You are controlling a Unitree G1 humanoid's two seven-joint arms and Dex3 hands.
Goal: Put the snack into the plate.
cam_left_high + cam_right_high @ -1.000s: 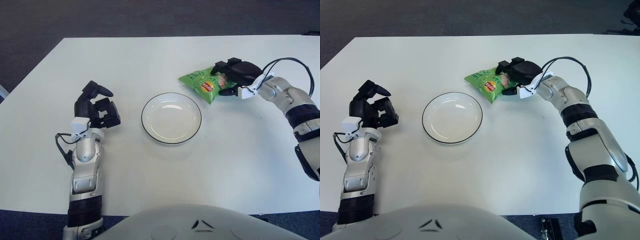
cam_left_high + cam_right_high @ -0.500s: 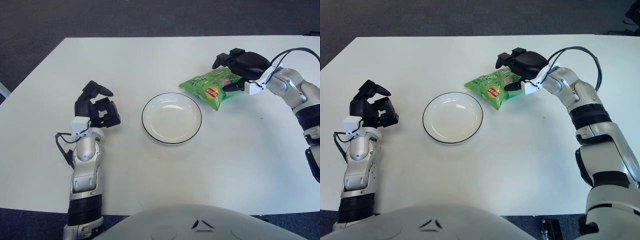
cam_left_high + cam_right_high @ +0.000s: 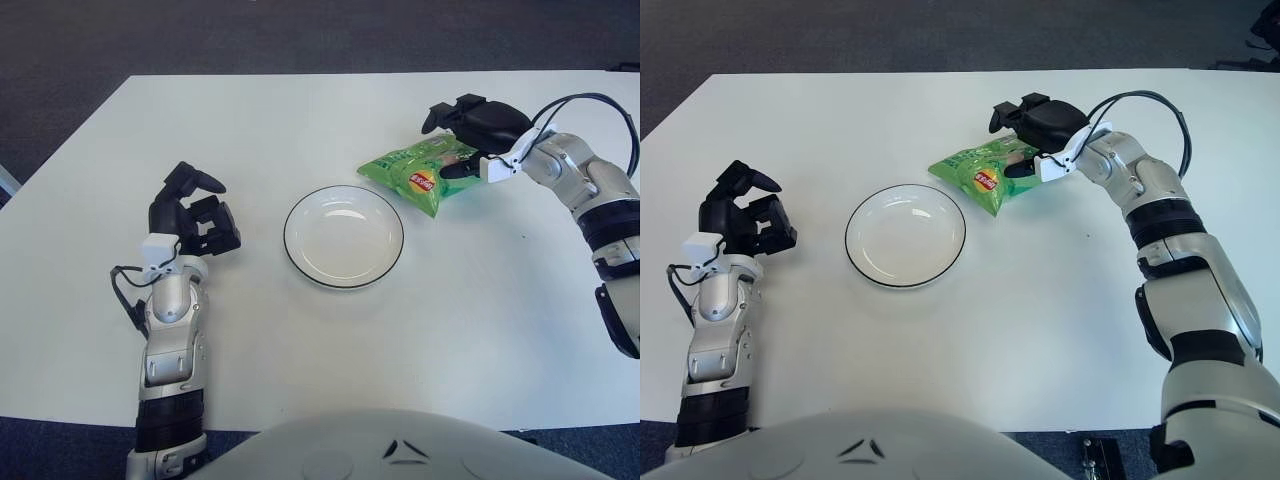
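Observation:
A green snack bag [image 3: 412,176] lies on the table, right of the plate, with my right hand open over the bag's right end, not holding it. The white plate with a dark rim [image 3: 343,236] sits empty at the table's middle. The bag's left end reaches near the plate's upper right rim without being over its bowl. My left hand [image 3: 192,213] rests idle at the left of the table, fingers curled, holding nothing.
The white table [image 3: 300,120] carries only the plate, the snack bag and the two arms. A black cable [image 3: 590,103] loops off my right wrist. Dark floor lies beyond the far edge.
My right hand let go of the snack bag on the table and moved slightly up and right, then a little back left. The left hand has not moved.

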